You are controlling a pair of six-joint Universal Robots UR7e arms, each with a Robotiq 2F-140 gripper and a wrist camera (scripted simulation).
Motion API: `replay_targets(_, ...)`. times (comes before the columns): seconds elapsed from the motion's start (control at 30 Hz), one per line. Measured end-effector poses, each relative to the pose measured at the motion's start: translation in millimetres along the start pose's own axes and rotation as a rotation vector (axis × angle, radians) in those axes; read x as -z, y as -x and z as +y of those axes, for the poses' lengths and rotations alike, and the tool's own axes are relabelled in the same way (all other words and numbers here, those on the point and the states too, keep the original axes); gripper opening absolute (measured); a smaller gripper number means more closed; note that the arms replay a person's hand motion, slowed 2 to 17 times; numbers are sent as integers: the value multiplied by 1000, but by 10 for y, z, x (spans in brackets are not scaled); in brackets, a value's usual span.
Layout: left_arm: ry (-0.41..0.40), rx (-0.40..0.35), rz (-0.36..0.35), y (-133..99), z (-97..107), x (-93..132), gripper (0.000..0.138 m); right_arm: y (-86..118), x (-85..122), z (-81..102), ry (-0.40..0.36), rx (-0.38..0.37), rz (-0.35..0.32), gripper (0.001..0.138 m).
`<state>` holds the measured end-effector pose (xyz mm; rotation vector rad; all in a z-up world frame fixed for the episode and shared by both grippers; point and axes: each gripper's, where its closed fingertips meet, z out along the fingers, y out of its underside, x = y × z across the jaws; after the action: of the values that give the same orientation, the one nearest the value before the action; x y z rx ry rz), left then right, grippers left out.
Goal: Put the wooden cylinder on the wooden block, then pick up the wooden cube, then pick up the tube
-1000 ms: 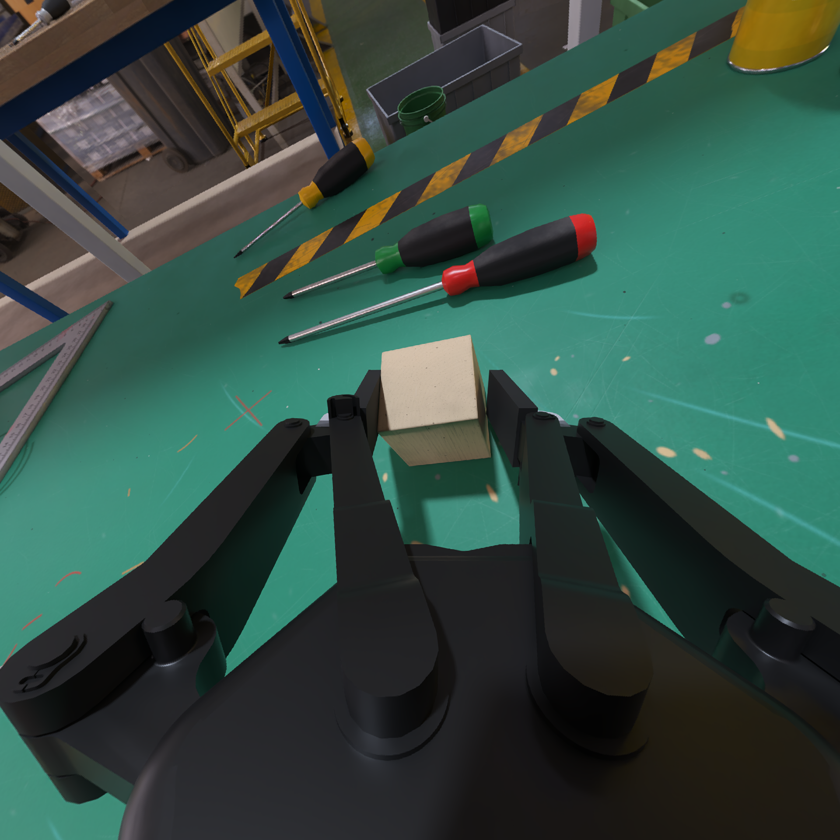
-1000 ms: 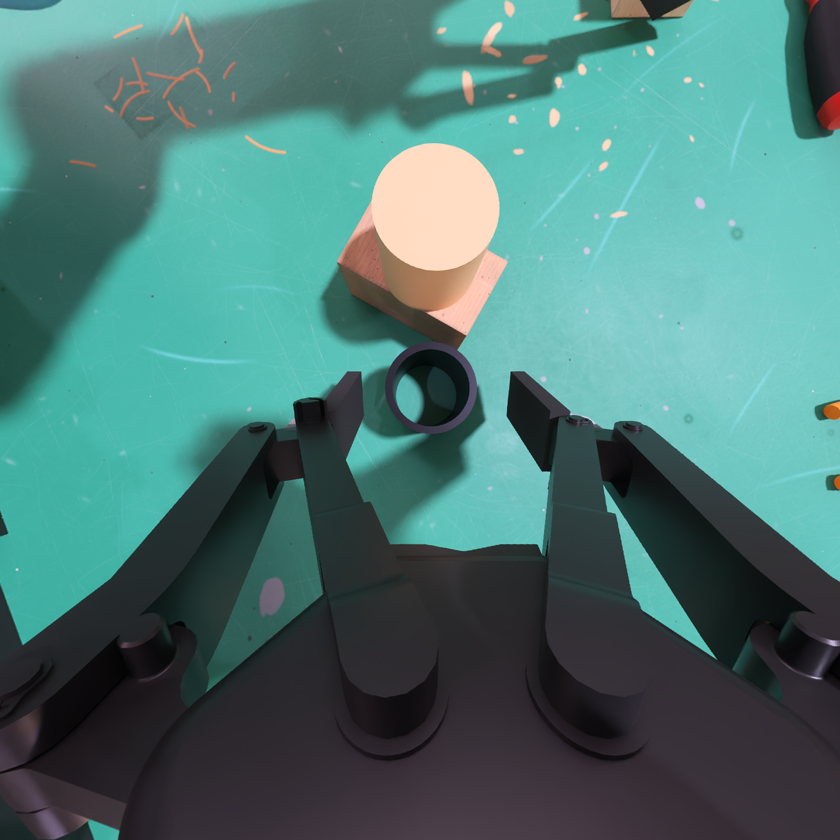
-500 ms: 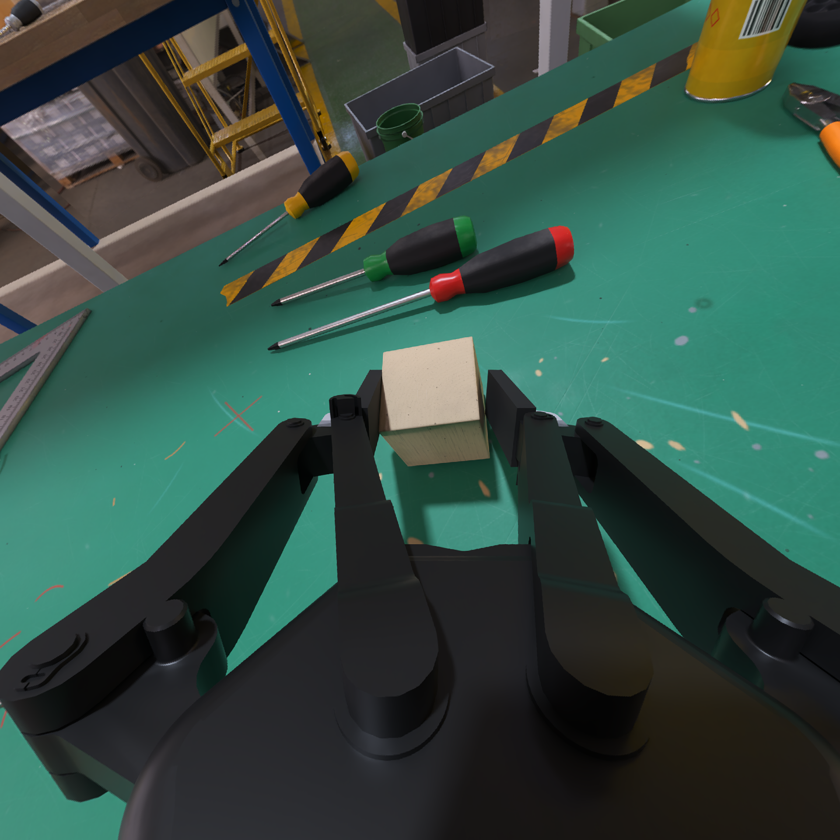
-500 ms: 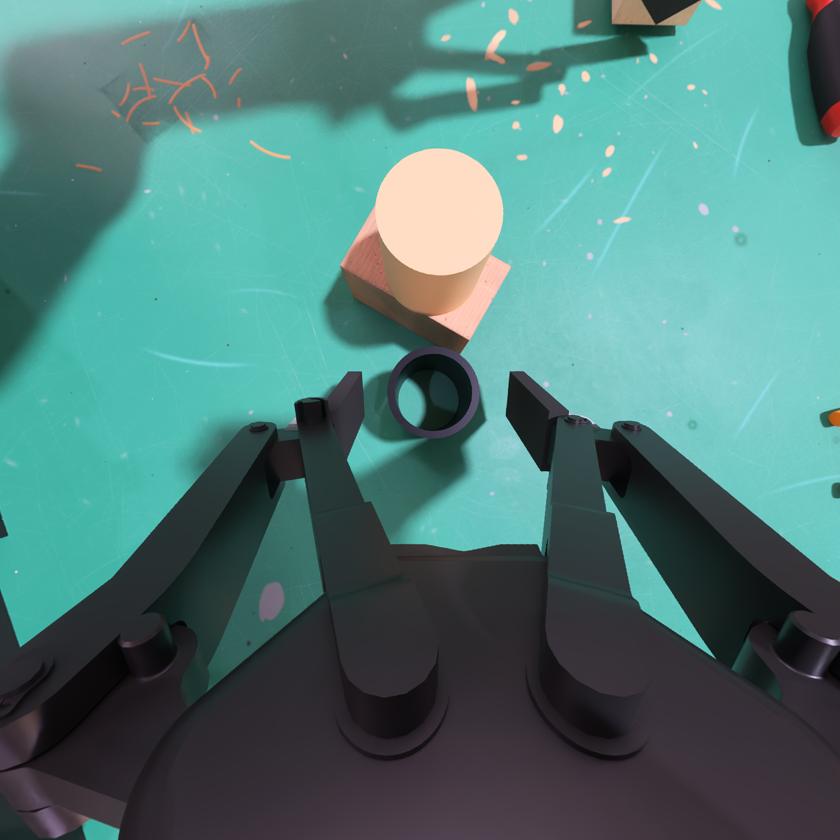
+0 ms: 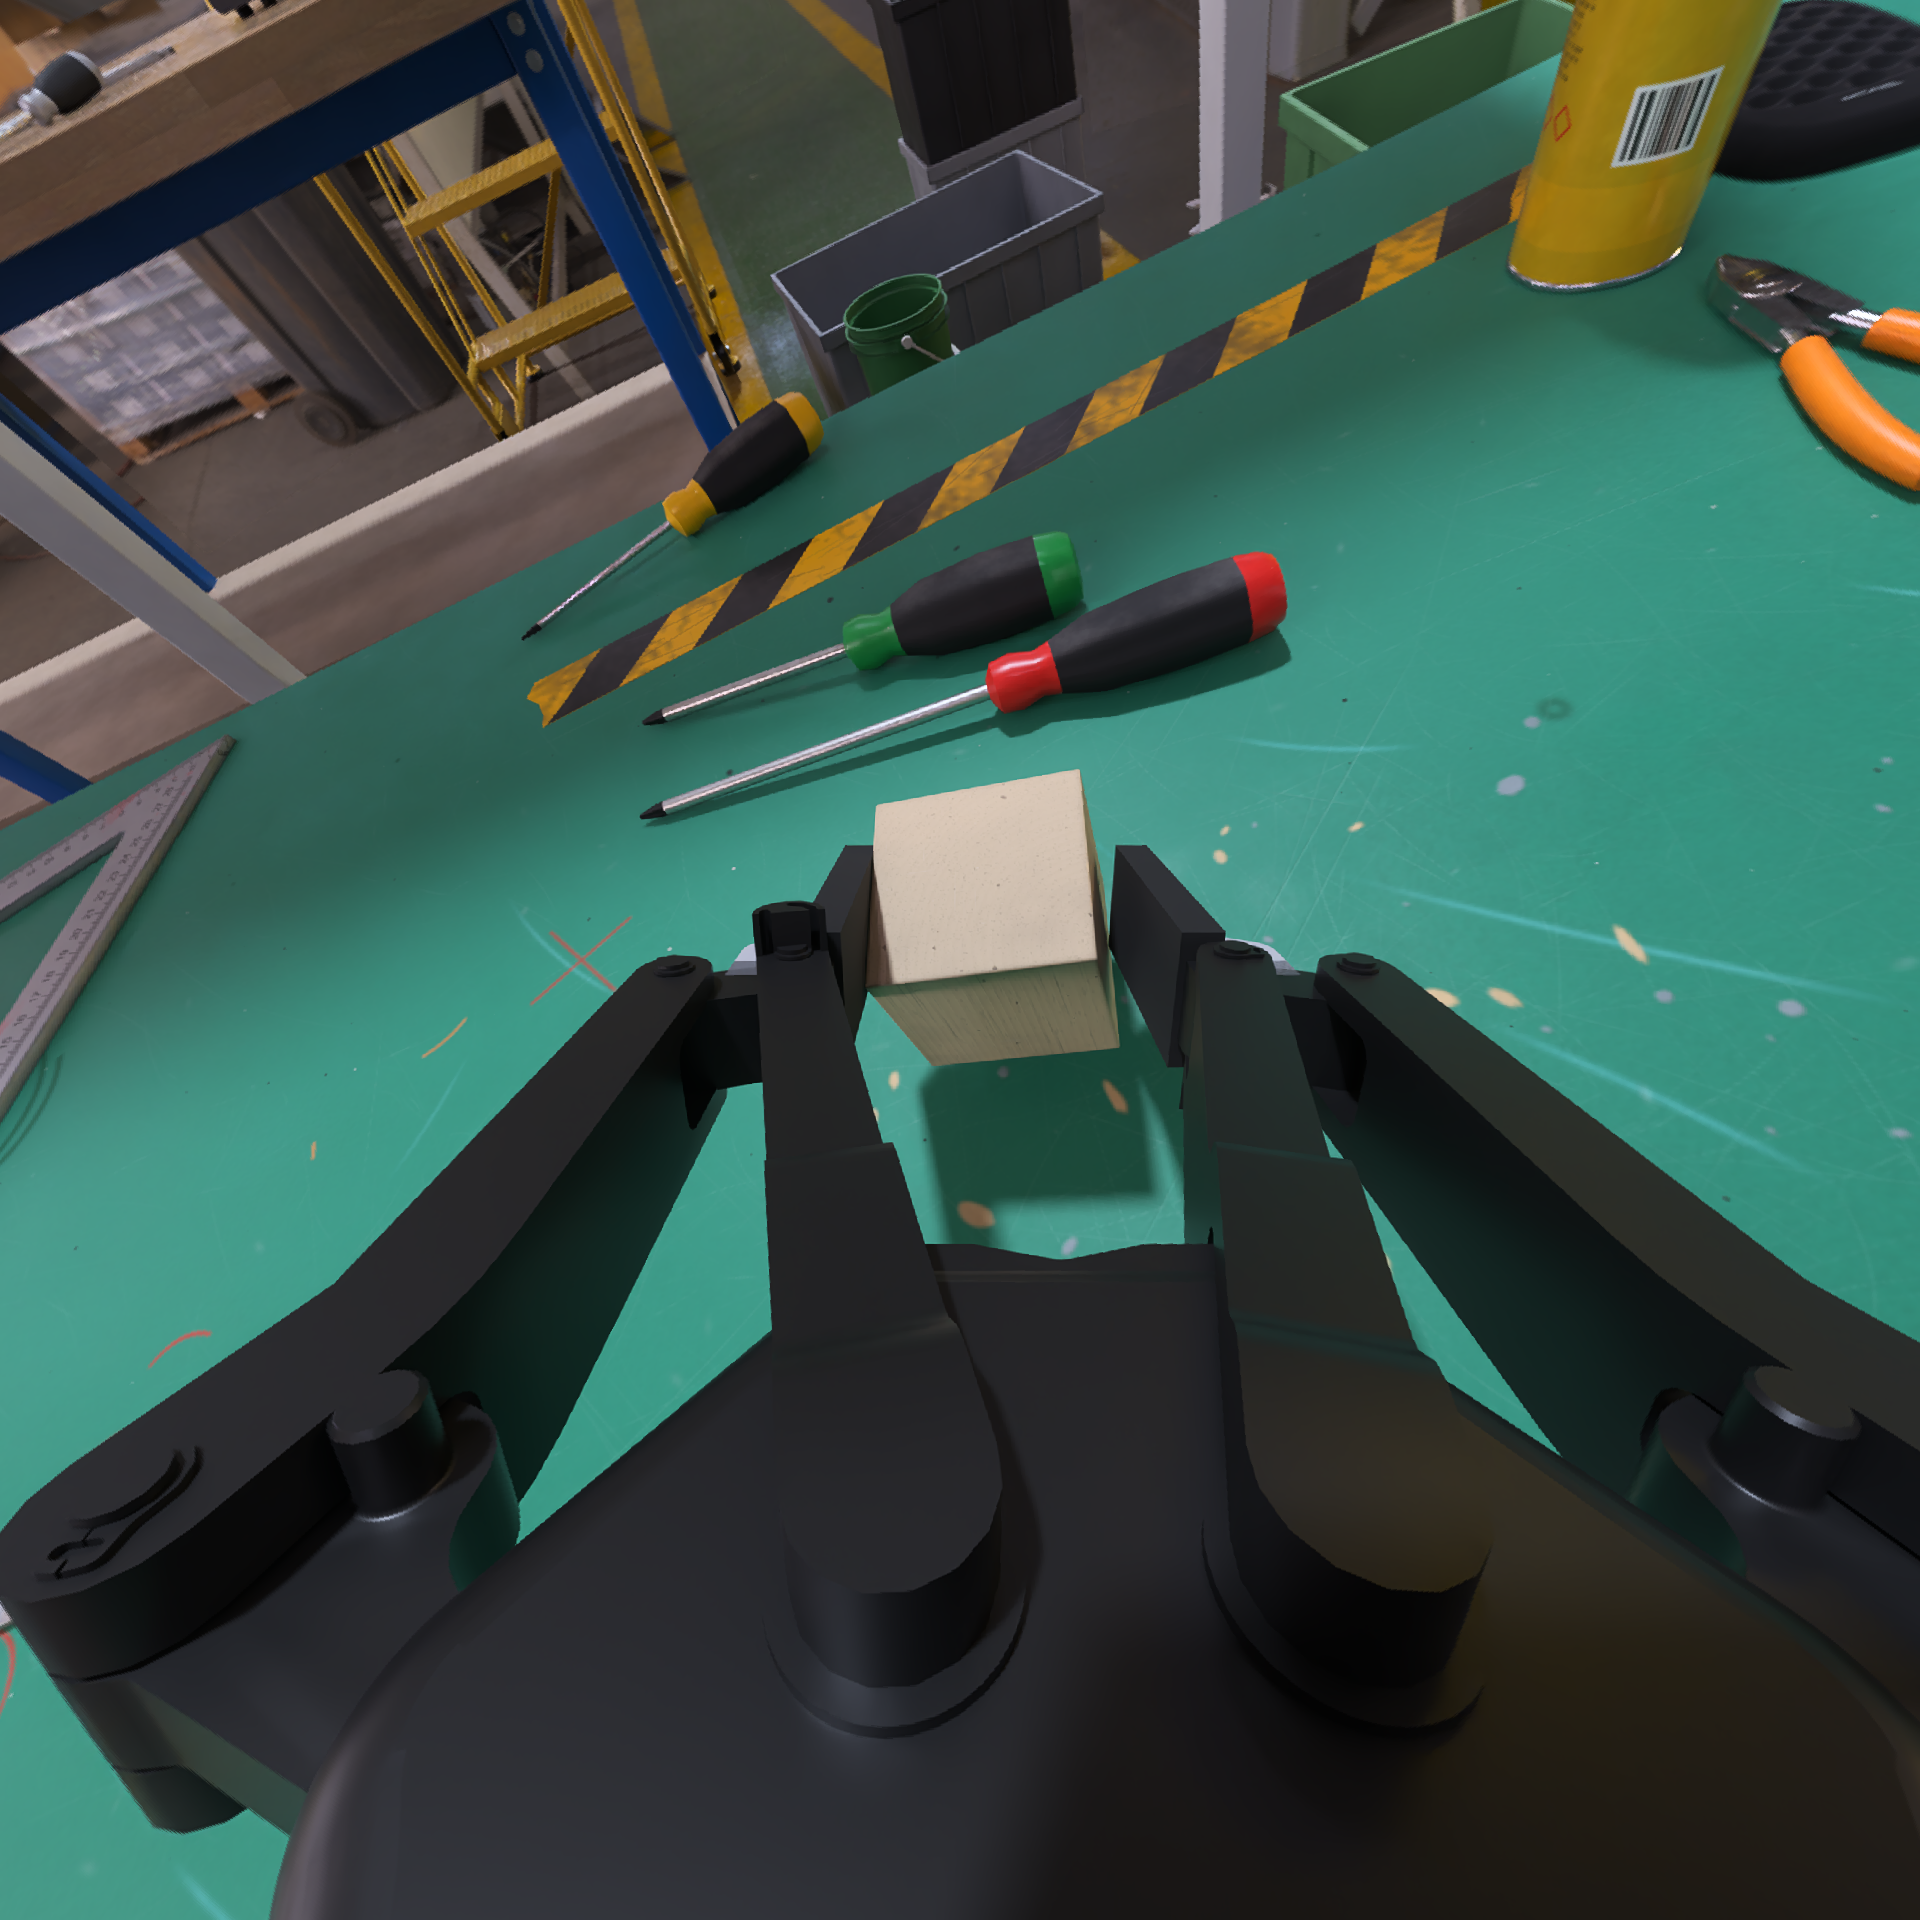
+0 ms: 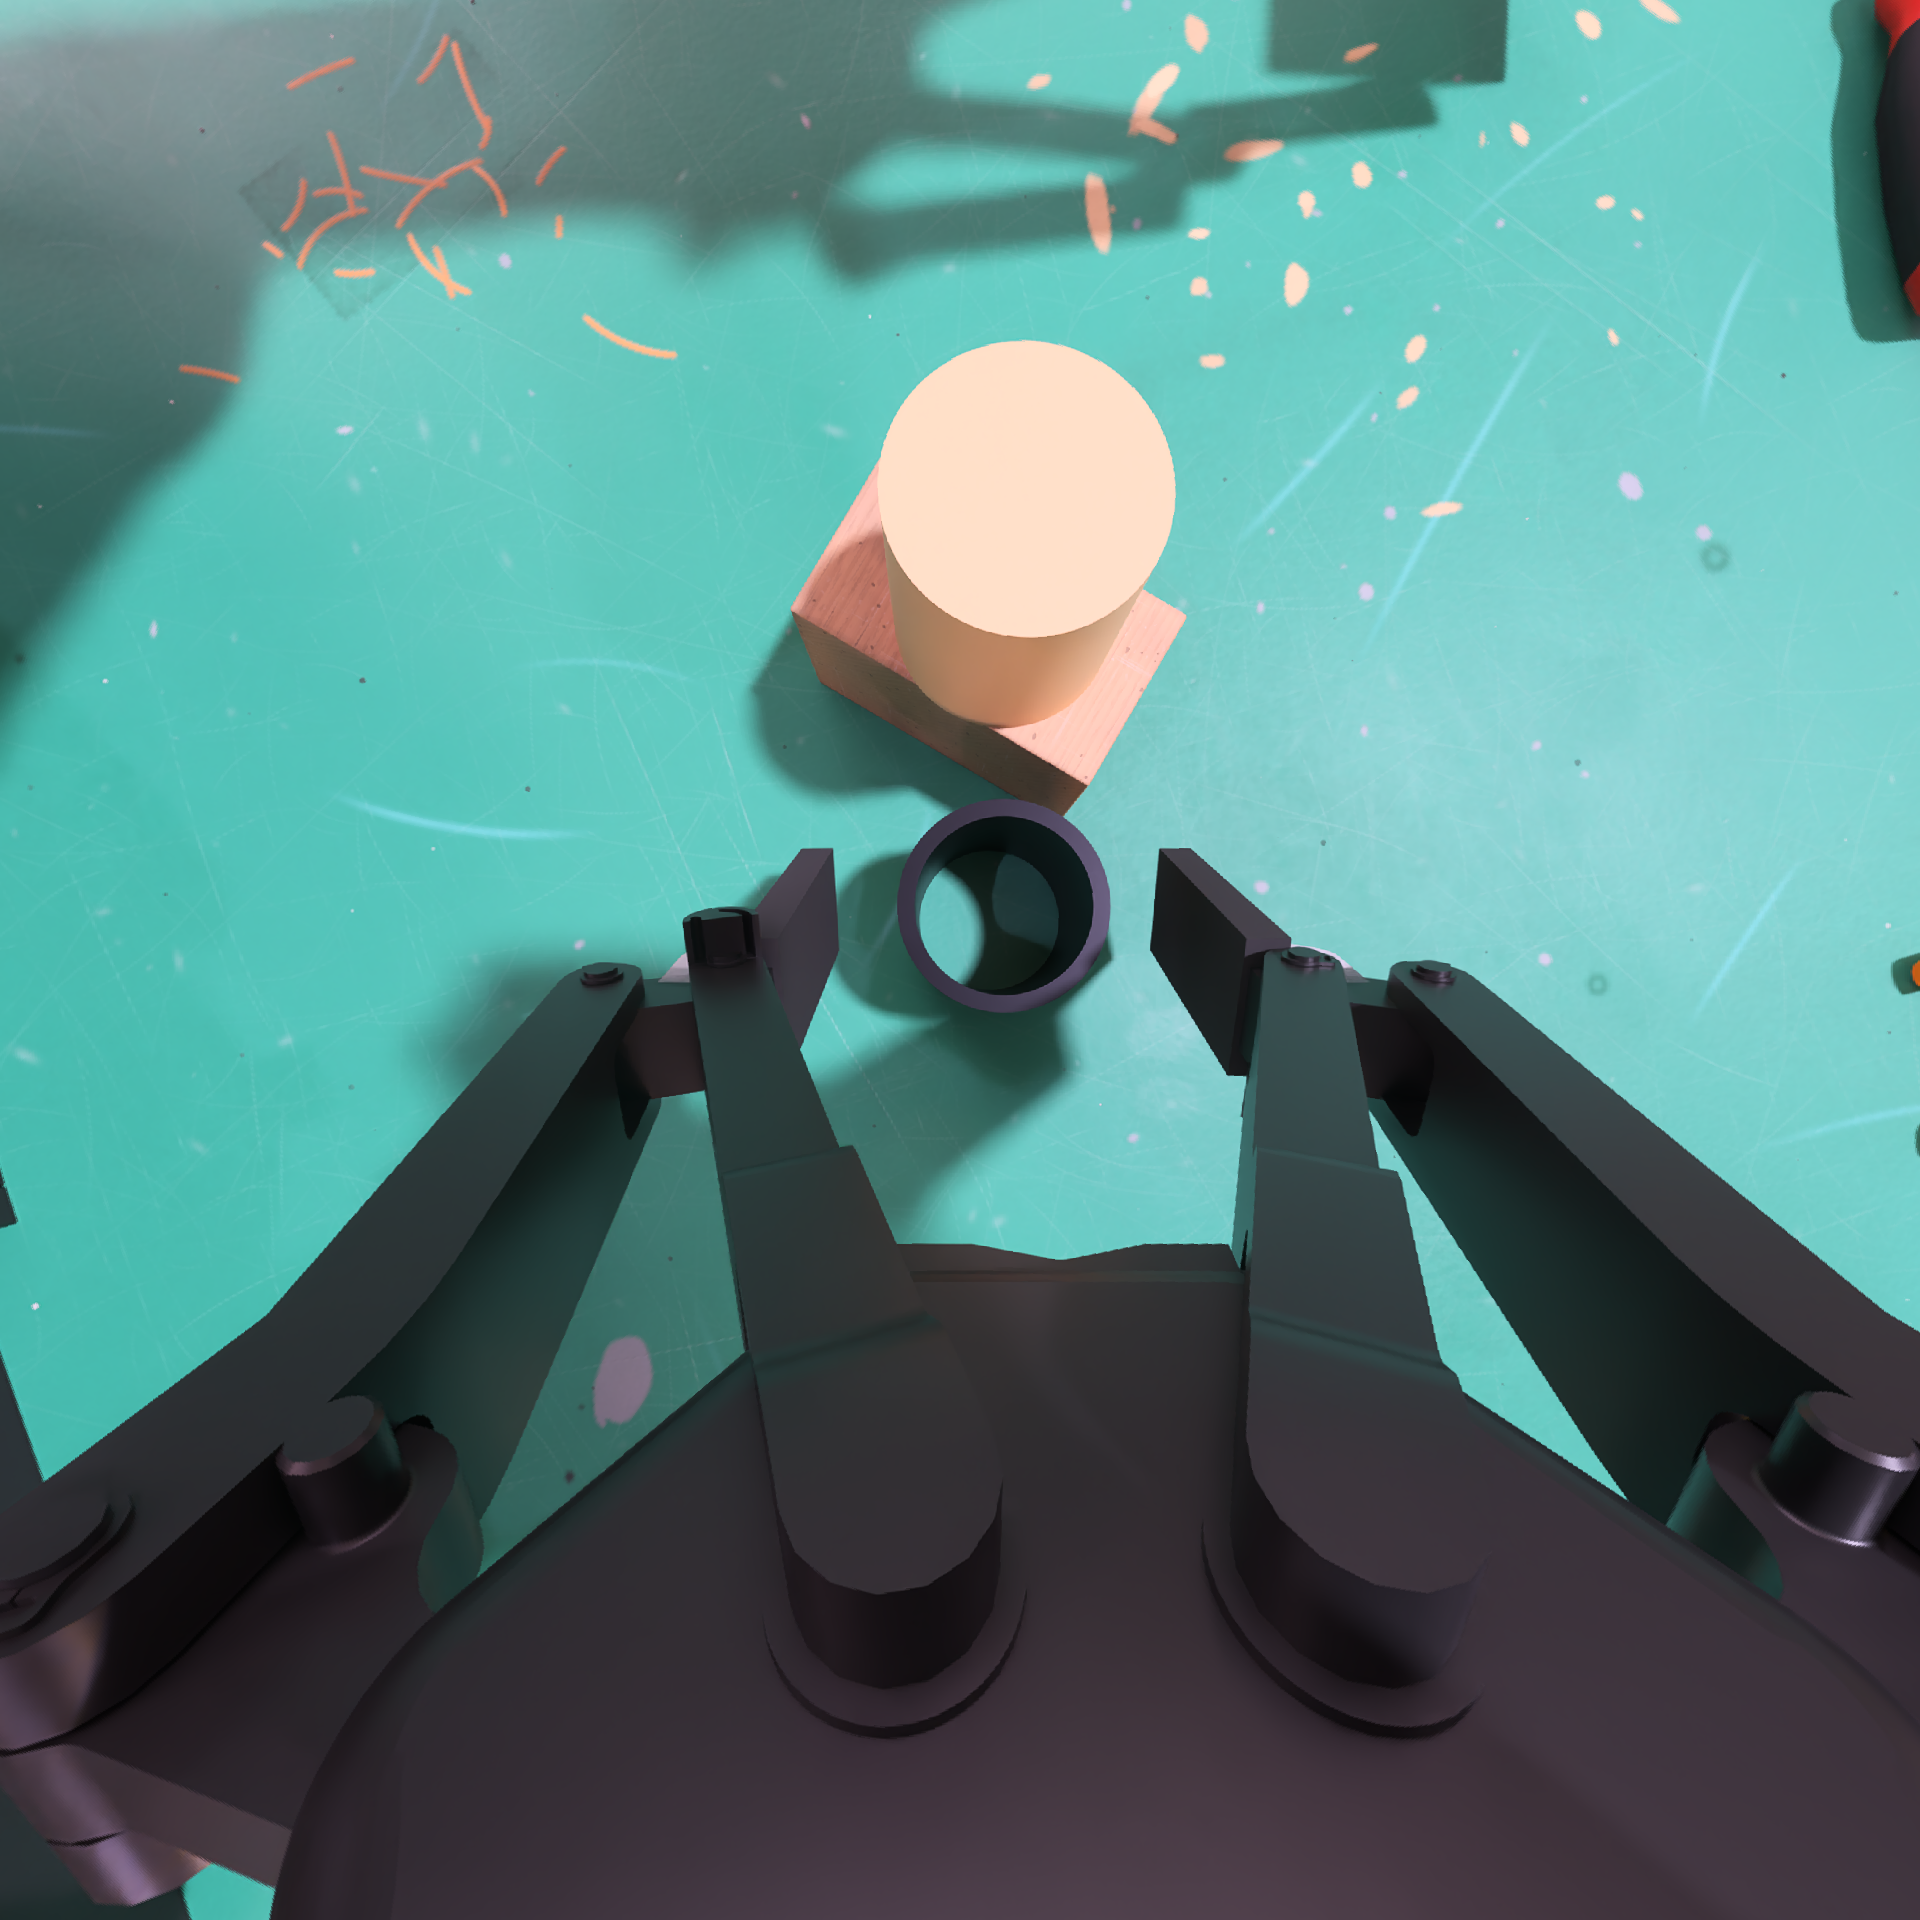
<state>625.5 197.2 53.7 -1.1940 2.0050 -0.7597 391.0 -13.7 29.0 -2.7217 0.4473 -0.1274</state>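
Note:
In the left wrist view my left gripper (image 5: 987,914) is shut on the pale wooden cube (image 5: 987,914) and holds it above the green table, its shadow on the mat below. In the right wrist view the light wooden cylinder (image 6: 1023,520) stands upright on the reddish wooden block (image 6: 1039,743). The short dark tube (image 6: 1003,904) stands on end just in front of the block. My right gripper (image 6: 997,914) is open, its fingers on either side of the tube with small gaps.
Red (image 5: 1132,634), green (image 5: 966,603) and yellow (image 5: 743,462) handled screwdrivers lie beyond the cube by a striped tape line (image 5: 1039,436). A yellow can (image 5: 1621,135) and orange pliers (image 5: 1839,384) are far right. A metal square (image 5: 83,894) lies left. The table edge is far left.
My left gripper has risen with the cube, so more of the far table shows. The cube has left the top of the right wrist view. The right gripper stays around the tube.

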Motion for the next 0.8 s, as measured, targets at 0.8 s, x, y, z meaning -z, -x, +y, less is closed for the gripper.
replay_targets(0.8,-45,46,156,-58,-275,646,60,-14,9,5,7,-4,5,49)
